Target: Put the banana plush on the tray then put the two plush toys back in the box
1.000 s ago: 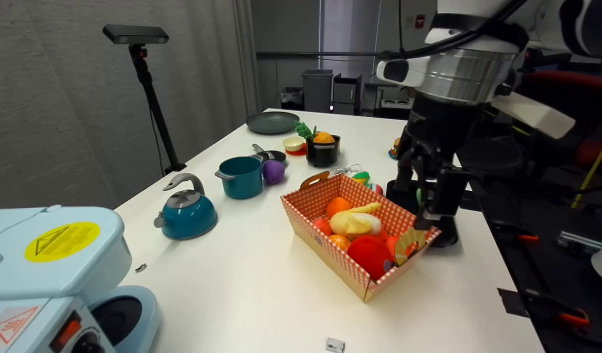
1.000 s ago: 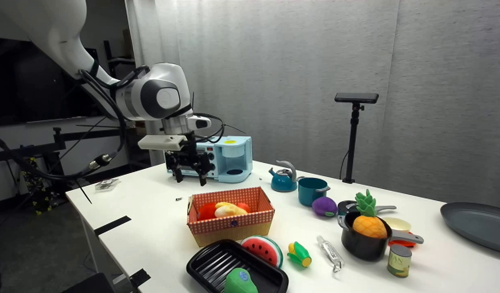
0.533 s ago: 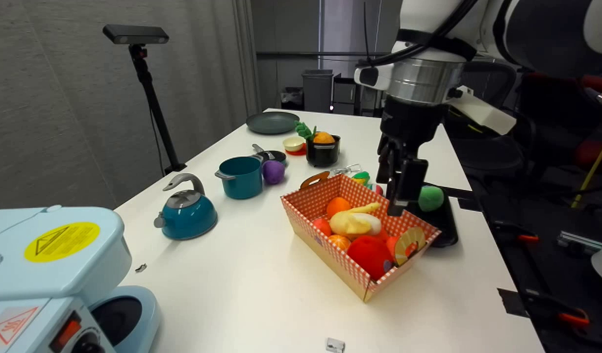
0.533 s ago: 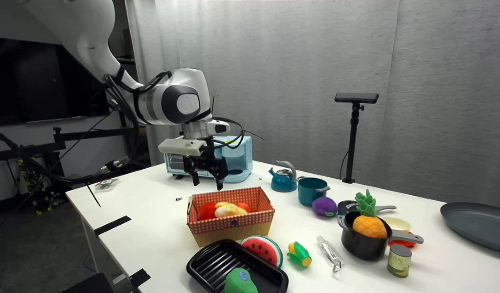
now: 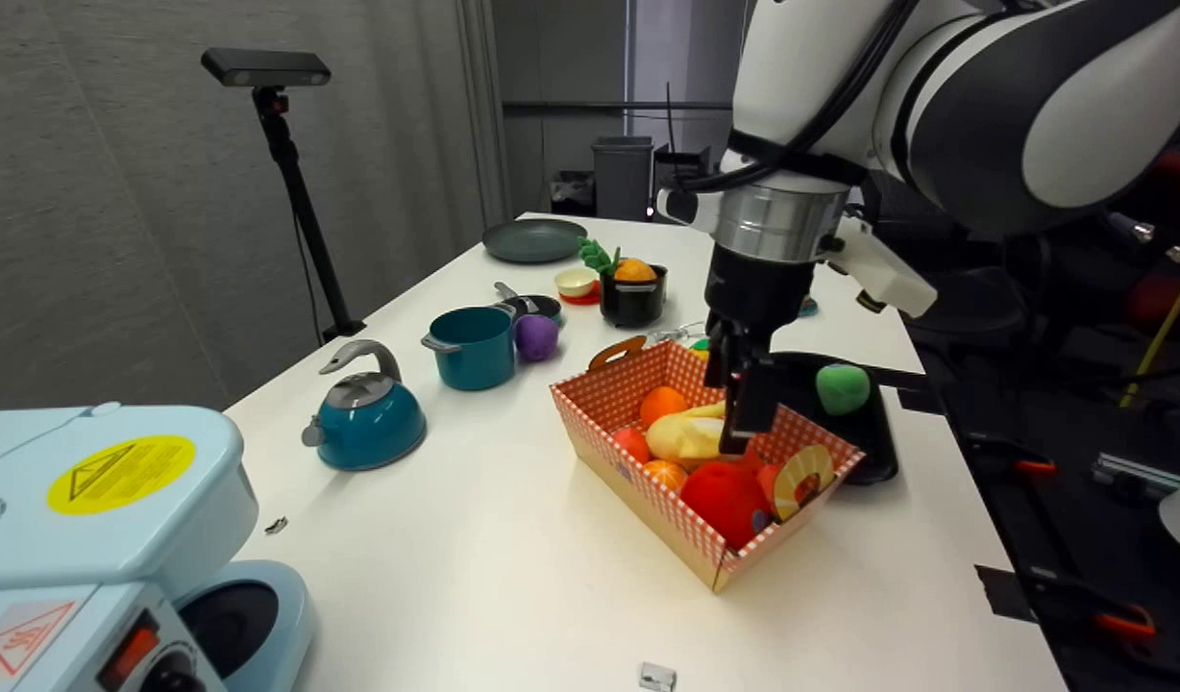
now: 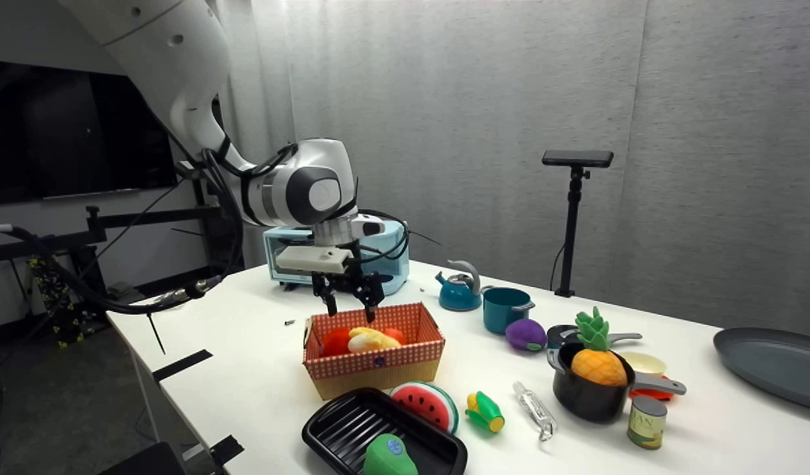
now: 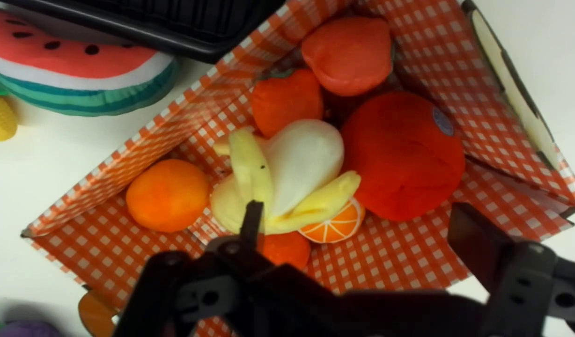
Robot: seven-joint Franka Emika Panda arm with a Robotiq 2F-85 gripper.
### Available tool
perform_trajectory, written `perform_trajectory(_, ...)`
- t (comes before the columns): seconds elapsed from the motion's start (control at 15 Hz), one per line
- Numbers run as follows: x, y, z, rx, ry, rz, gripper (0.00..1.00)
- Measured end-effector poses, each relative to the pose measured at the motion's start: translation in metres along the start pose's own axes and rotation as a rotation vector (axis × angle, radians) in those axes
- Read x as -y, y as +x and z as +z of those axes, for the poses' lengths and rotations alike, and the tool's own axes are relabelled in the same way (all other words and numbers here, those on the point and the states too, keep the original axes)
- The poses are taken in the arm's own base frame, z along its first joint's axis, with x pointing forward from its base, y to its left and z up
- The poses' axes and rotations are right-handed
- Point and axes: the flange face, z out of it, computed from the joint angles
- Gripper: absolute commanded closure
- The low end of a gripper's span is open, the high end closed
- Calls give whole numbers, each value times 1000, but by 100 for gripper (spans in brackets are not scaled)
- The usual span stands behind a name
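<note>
The banana plush, pale yellow with a white middle, lies in the box among other toys; it shows in the wrist view (image 7: 290, 180) and in both exterior views (image 5: 684, 435) (image 6: 372, 340). The box (image 6: 392, 377) has red-and-white checked walls (image 5: 638, 500). My gripper (image 7: 357, 208) is open and empty above the box, one finger over the banana plush's lower edge in the wrist view. It hangs over the box's back part in an exterior view (image 6: 350, 314). The bright-green plush (image 6: 386, 455) lies on the black tray (image 6: 345, 422) beside the box.
In the box are a large red toy (image 7: 404, 159), an orange toy (image 7: 168, 195) and several others. A watermelon toy (image 6: 426, 406) touches the box and tray area. A corn toy (image 6: 485, 412), teal pot (image 5: 473, 346), kettle (image 5: 371, 423) and light-blue machine (image 5: 100, 490) stand around.
My gripper has moved over the box and lowered towards the toys, staying open. The green plush, hidden earlier behind the gripper in an exterior view, now shows. The toys have not moved.
</note>
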Motion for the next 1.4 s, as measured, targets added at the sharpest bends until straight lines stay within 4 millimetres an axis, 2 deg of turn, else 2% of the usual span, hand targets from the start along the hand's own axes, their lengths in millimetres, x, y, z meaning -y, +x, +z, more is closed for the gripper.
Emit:
perform_trajectory(0.33,-13,14,28,21,-18,-7,0)
perform_trajectory(0.73,-26,17,51,54,-30,10,1)
perform_trajectory(0.8,-27,18,53,57,-31,14,24)
perform_trajectory(0.93,-28,18,57,62,-32,21,31)
perform_trajectory(1.13,-29,18,60,68,-32,31,58)
perform_trajectory(1.4,-28,16,63,74,-39,25,84)
